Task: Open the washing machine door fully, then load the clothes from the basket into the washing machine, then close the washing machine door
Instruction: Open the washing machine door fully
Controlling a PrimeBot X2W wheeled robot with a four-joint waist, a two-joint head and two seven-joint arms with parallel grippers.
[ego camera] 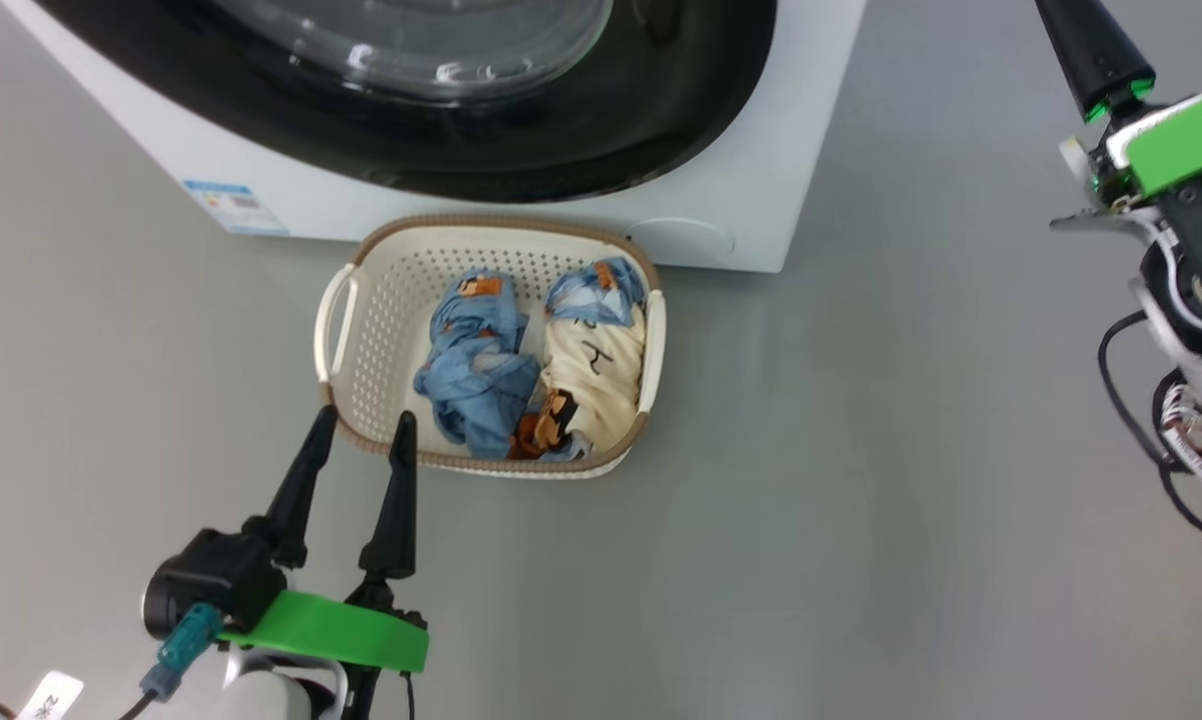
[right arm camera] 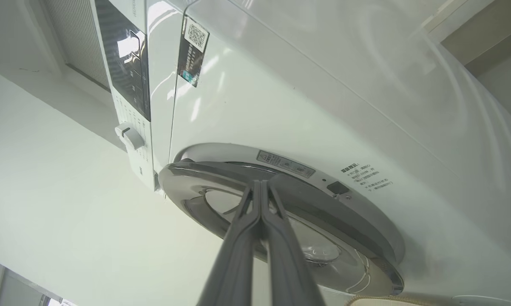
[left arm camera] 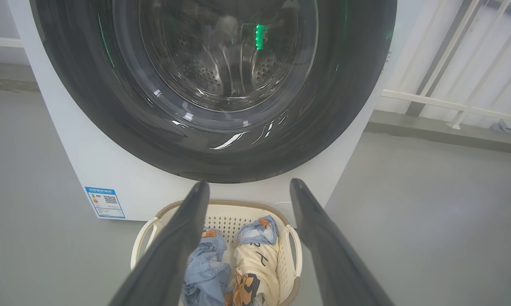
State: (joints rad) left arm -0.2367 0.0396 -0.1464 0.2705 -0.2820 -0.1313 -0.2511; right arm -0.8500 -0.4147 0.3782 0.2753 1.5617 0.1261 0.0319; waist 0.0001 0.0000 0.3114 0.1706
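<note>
Cream basket (ego camera: 391, 290) just beyond left gripper (ego camera: 366, 413) (spread).

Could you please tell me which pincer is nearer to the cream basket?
Left. The left pincer has its fingertips at the near left rim of the basket. The right pincer is up at the edge of the washing machine door, well away from the basket.
</note>
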